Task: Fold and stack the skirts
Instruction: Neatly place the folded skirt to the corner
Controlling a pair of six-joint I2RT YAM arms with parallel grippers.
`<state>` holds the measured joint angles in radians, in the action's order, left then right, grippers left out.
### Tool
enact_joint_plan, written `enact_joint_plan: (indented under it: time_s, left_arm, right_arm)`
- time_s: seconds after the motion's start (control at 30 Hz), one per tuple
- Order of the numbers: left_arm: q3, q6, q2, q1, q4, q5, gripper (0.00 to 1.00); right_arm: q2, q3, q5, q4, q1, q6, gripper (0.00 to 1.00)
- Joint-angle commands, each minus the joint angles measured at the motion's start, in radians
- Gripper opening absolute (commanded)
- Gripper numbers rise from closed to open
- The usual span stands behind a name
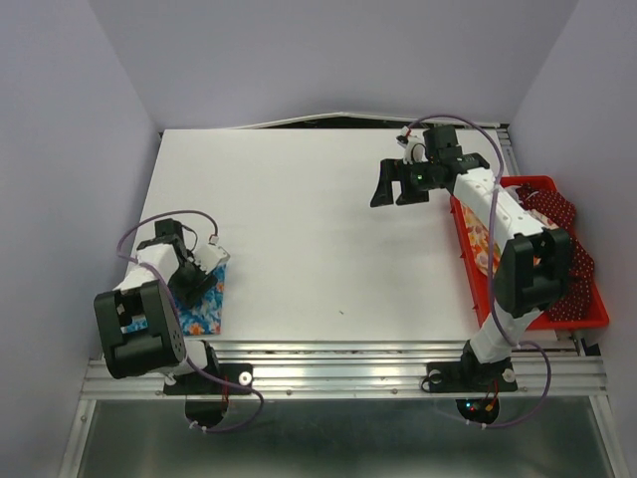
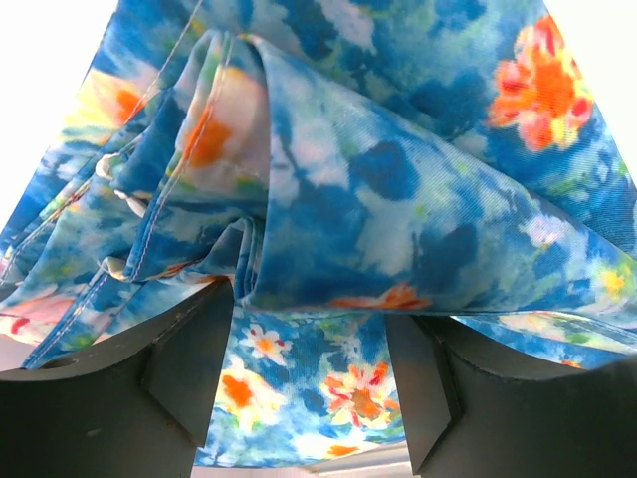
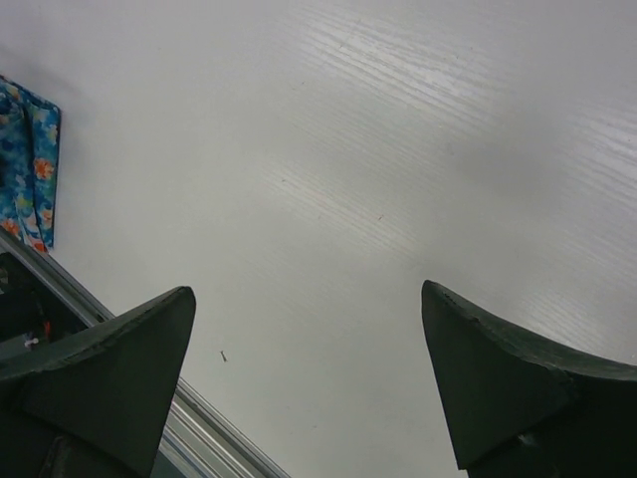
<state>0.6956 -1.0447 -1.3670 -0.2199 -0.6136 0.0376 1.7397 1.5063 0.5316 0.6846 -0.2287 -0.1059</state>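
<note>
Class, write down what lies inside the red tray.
A dark red dotted skirt and a cream skirt with orange flowers. The right arm covers the middle of the tray, hiding whatever lies beneath.

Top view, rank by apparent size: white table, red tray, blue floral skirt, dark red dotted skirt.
1. white table
2. red tray
3. dark red dotted skirt and blue floral skirt, unranked: each is partly hidden.
</note>
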Motion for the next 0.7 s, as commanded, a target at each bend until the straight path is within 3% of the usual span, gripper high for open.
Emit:
enact_joint_plan:
  time_s: [0.0, 0.37, 0.67]
  left_arm:
    - [-0.022, -0.152, -0.076, -0.064, 0.008, -0.079, 0.72]
    - [0.1, -0.23, -0.162, -0.091, 0.06, -0.071, 0.71]
    - [0.261, -0.176, -0.323, -0.079, 0.049, -0.009, 0.71]
  right_arm:
    - [-0.066, -0.015, 0.002, -0.014, 0.0, 0.008, 1.0]
    - [-0.095, -0.034, -0.025, 0.003, 0.0, 0.028, 1.0]
    - [-0.098, -0.031, -0.03, 0.006, 0.0, 0.028, 1.0]
